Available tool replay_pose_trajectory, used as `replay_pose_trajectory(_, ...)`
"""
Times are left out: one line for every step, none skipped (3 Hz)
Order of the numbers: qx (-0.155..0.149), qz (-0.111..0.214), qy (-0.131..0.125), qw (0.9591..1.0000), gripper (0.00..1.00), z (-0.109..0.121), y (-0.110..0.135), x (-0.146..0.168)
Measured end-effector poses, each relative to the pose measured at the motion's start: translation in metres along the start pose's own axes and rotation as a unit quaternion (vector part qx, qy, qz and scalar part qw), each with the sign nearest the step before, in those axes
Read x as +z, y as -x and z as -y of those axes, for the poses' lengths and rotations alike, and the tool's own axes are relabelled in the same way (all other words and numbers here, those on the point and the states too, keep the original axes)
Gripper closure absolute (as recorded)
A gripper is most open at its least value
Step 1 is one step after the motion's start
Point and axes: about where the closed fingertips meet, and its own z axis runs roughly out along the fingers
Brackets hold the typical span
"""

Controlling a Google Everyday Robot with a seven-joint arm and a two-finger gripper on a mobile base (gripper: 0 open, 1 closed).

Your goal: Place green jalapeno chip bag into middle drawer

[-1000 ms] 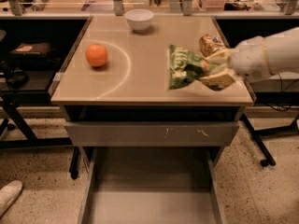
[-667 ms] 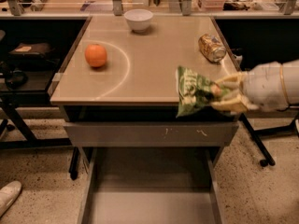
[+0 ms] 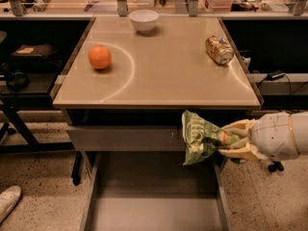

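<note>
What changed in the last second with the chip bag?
The gripper, fingers shut on the green jalapeno chip bag, carried it from the right of the tabletop forward past the front edge and down; it now hangs over the right side of the open middle drawer. The orange, white bowl and drink can stayed put.

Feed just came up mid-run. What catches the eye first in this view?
The green jalapeno chip bag stands out, clamped in the end effector just below the front edge of the table, above the right side of the open middle drawer. Next come the orange on the table's left and the gold-brown drink can lying on its side at the right.
</note>
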Motion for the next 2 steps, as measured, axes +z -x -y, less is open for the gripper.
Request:
replay_pose_trajectory(-0.001,0.0,0.0,1.0,1.0,0.0,0.001,0.001)
replay_pose_trajectory(0.001,-0.005,0.019,0.9998,1.0,-0.008,-0.006,0.022)
